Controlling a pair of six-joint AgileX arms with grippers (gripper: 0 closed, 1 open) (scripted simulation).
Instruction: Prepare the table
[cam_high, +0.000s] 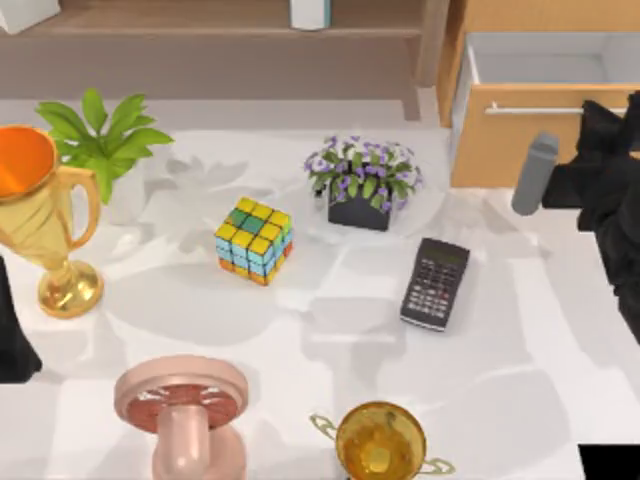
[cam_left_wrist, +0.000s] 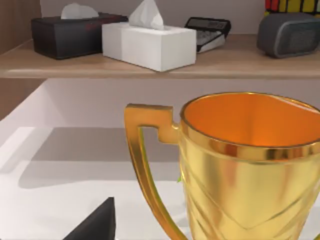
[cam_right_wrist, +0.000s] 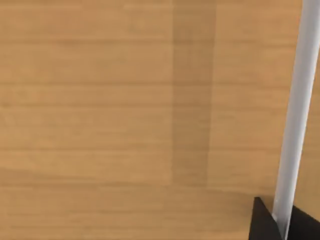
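The right gripper (cam_right_wrist: 280, 222) sits closed around the drawer's handle (cam_right_wrist: 295, 115), behind the calculator (cam_high: 436, 283); it should pull straight. The left arm's jaws: cannot tell.

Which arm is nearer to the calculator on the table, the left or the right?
Right. The right arm is at the drawer, just right of the calculator. The left arm is at the table's far left edge, beyond the cube.
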